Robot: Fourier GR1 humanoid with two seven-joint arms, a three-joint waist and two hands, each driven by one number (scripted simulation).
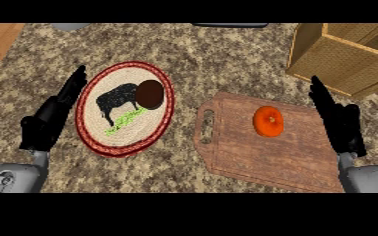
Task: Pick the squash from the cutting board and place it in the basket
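An orange squash (269, 121) sits untouched at centre right of the frame, on the upper part of the board (244, 155). The right hand (338, 120) stands just beside the board's right edge, fingers straight and holding nothing; the left hand (53, 114), equally open, rests at far left beside a round placemat (159, 115). The step calls for the right hand to come over the squash and close evenly around it before lifting.
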